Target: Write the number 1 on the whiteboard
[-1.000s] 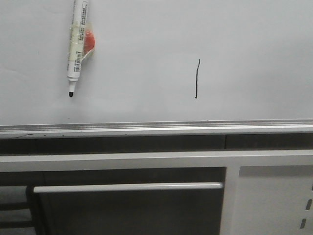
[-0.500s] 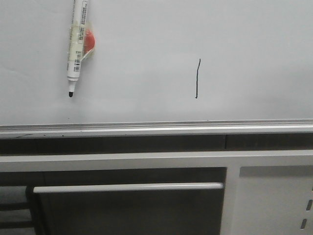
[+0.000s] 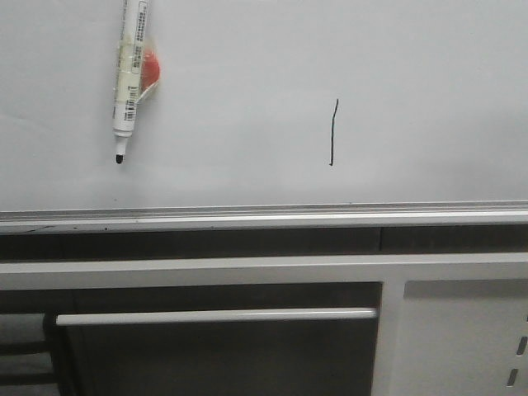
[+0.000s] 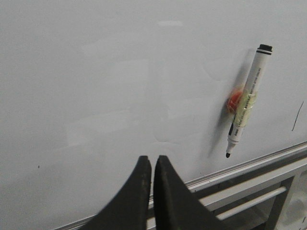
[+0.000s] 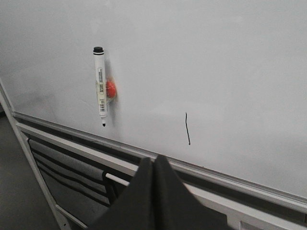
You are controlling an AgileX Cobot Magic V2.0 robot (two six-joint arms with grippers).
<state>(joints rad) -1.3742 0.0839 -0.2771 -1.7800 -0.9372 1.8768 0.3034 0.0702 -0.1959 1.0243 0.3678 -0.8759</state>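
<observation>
- Nearest the cameras, the black left tool and the black right tool each had their fingers pressed together on nothing, clear of the board, which suggests the writing was done.
- The white uncapped marker with its orange-red magnet clung tip-down to the large glossy pale grey whiteboard, parked well apart from the stroke.
- The thin black near-vertical number 1 stood above the silver aluminium rail.
- Below hung white metal cabinet panels with a bar handle.
</observation>
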